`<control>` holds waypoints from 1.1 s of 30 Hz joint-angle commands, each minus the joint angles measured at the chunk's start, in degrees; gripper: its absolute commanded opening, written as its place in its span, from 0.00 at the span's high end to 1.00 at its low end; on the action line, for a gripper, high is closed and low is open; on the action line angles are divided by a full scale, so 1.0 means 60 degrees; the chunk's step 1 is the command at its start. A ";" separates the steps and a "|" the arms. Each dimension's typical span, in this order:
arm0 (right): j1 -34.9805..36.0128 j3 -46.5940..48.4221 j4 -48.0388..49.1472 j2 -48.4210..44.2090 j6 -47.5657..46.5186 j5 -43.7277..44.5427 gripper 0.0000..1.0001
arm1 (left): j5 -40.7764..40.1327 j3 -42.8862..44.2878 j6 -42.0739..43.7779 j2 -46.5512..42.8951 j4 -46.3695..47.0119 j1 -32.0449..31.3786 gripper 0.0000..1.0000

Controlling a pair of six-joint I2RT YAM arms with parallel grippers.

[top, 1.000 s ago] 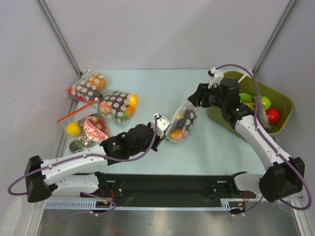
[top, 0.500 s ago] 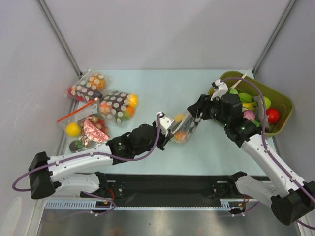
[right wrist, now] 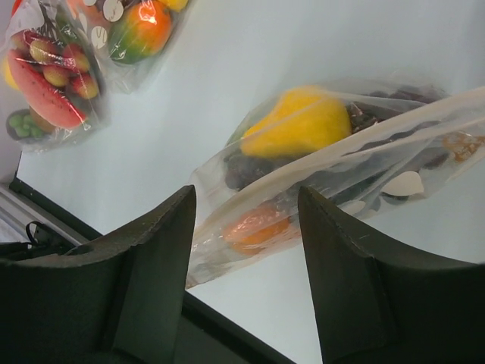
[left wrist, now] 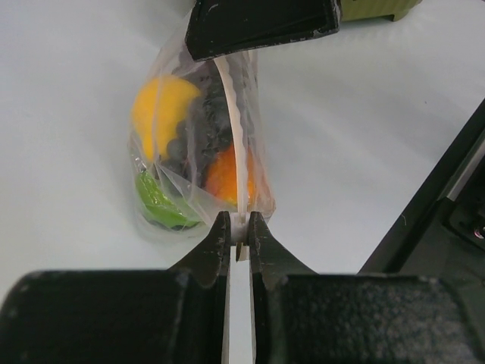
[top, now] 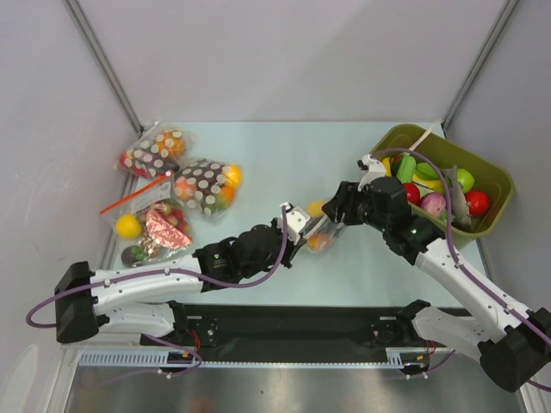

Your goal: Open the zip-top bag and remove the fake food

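The clear zip-top bag hangs over the table's middle between my two grippers. It holds a yellow pear, dark purple grapes, an orange-red piece and a green fruit. My left gripper is shut on one end of the bag's whitish zip strip. My right gripper is at the bag's other end, its jaws wide open. In the right wrist view the bag is just beyond the open fingers, untouched.
An olive-green bin with several toy fruits stands at the right. Two dark white-dotted bags and a bag with a red zip strip lie at the left. The black base rail runs along the near edge.
My right arm has moved a little toward the near edge at the bag's end, its jaws still open. The bag is still held up, pinched by my left gripper.
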 commanded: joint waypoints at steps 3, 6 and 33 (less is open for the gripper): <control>0.0180 -0.0086 0.0034 -0.0247 0.0174 0.0325 0.41 | -0.0552 0.0102 -0.0272 0.0053 0.0289 -0.0074 1.00; 0.0209 -0.0203 -0.0097 -0.0394 0.0189 0.0340 0.43 | -0.0610 0.0102 -0.0404 0.0053 0.0289 -0.0088 1.00; 0.0546 -0.1577 -0.1429 -0.3188 0.1621 0.0835 0.52 | 0.0798 -0.0879 -0.0771 0.0461 0.1622 -0.0438 1.00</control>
